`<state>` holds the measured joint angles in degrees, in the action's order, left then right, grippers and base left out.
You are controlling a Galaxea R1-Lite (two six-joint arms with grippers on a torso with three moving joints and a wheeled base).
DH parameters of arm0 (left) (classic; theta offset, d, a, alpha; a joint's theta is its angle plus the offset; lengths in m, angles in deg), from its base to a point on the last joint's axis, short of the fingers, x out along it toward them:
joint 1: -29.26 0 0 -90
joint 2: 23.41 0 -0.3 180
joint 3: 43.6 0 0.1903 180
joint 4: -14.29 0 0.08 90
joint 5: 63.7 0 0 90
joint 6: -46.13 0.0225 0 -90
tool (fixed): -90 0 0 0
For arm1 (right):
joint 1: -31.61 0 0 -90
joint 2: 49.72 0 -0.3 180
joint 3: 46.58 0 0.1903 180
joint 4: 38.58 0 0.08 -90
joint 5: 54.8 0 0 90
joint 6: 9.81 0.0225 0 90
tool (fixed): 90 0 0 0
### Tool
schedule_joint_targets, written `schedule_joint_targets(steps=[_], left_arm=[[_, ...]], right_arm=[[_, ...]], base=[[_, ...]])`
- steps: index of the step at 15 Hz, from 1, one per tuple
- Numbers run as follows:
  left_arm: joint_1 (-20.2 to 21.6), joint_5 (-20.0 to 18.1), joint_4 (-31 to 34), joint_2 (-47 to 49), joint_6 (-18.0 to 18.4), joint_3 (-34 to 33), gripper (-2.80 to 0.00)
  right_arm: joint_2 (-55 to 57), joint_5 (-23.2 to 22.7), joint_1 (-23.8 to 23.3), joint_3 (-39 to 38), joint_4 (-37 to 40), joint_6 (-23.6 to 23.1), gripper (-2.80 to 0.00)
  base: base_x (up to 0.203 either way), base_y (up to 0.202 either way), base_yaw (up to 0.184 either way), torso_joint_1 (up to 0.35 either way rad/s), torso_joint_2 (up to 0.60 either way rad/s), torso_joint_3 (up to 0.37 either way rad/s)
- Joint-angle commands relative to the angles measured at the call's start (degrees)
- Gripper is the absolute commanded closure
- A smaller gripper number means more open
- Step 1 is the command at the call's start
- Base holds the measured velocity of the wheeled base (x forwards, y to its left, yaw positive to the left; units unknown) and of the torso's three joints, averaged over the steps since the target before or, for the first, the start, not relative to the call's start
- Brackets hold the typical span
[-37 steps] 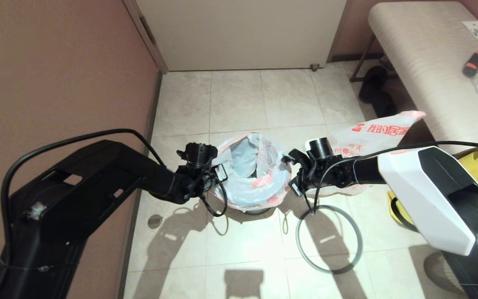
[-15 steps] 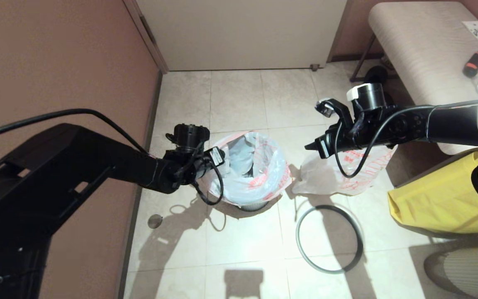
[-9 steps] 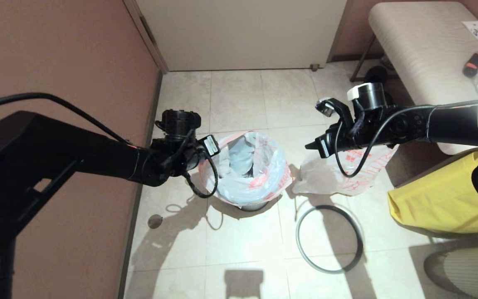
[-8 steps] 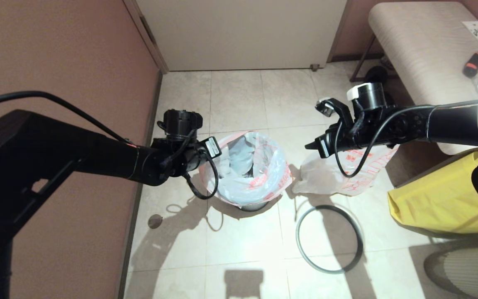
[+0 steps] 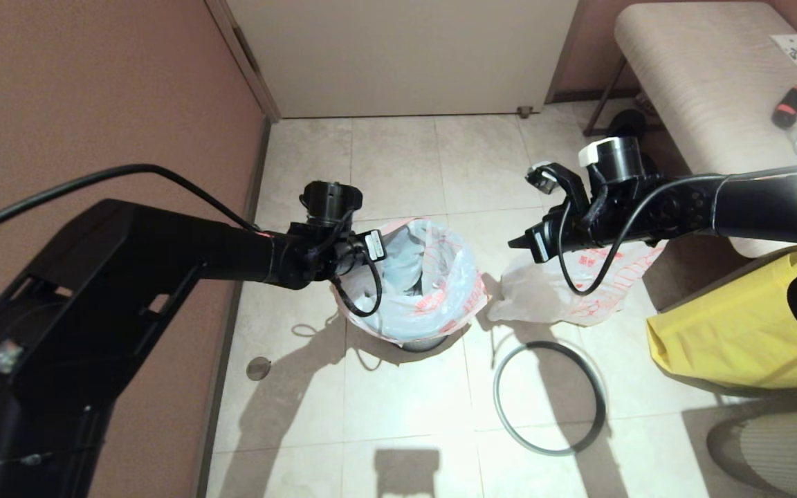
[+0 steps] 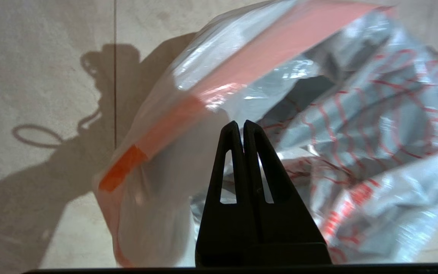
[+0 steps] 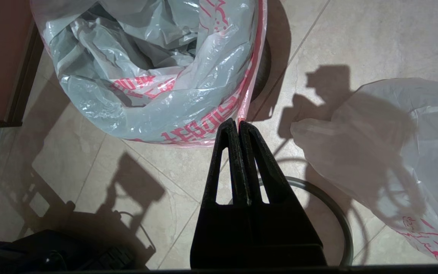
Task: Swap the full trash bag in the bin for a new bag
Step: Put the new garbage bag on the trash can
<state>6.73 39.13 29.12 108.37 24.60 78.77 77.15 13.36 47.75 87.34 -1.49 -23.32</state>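
The new bag (image 5: pixel 426 277), translucent white with a pink-red edge, lines the bin and drapes over its rim. Only a dark sliver of the bin (image 5: pixel 426 344) shows under it. My left gripper (image 5: pixel 360 266) hangs over the bag's left rim, shut. In the left wrist view its closed fingertips (image 6: pixel 240 123) overlie the new bag (image 6: pixel 356 125), and I see no plastic between them. The full trash bag (image 5: pixel 578 290) lies on the floor right of the bin. My right gripper (image 5: pixel 517 243) hovers shut and empty between the two. The grey hoop (image 5: pixel 551 453) lies flat on the tiles.
A brown wall (image 5: pixel 94 104) runs close along the bin's left side. A yellow fabric bag (image 5: pixel 737 332) sits at the right, below a padded bench (image 5: pixel 703 90) with dark shoes (image 5: pixel 623 124) under it. A closed door (image 5: pixel 405 55) is behind.
My left gripper has shut and swung right, over the bag's left rim. The right arm, which earlier was at the new bag's right rim, has stayed still for the last second.
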Motion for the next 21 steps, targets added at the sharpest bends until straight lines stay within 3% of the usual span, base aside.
schedule_joint_targets(steps=[1, 4, 7, 9, 16, 21], left_arm=[[0.8, 0.4, 0.4, 7.1, 0.2, 4.1, 0.00], [1.6, 2.2, 0.4, 9.6, 0.7, 8.2, 0.00], [2.0, 6.4, -0.7, 11.1, -0.3, 12.4, 0.00], [2.0, 6.9, -3.2, 10.9, -1.0, 12.3, 0.00], [1.2, 7.2, -3.2, 6.9, -2.4, 11.9, 0.00], [2.3, 7.7, -4.9, 10.6, -2.4, 12.4, 0.00]], right_arm=[[0.0, -0.1, 0.0, 0.0, 0.1, -0.1, 0.00], [0.0, -0.1, 0.0, 0.0, 0.1, -0.1, 0.00], [0.0, -0.1, 0.1, -0.1, 0.0, -0.1, 0.00], [0.1, -0.1, 0.1, 0.0, 0.0, -0.1, 0.00], [0.4, -0.1, 0.2, 0.0, 0.0, -0.1, 0.00], [0.4, -0.1, 0.3, -0.1, 0.0, -0.2, 0.00]], base=[[0.000, 0.000, 0.000, 0.000, 0.00, 0.000], [0.000, 0.000, 0.000, 0.000, 0.00, 0.000], [0.000, 0.000, 0.000, 0.000, 0.00, 0.000], [0.000, 0.000, 0.000, 0.000, 0.00, 0.000], [0.000, 0.000, 0.000, 0.000, 0.00, 0.000], [0.000, 0.000, 0.000, 0.000, 0.00, 0.000]])
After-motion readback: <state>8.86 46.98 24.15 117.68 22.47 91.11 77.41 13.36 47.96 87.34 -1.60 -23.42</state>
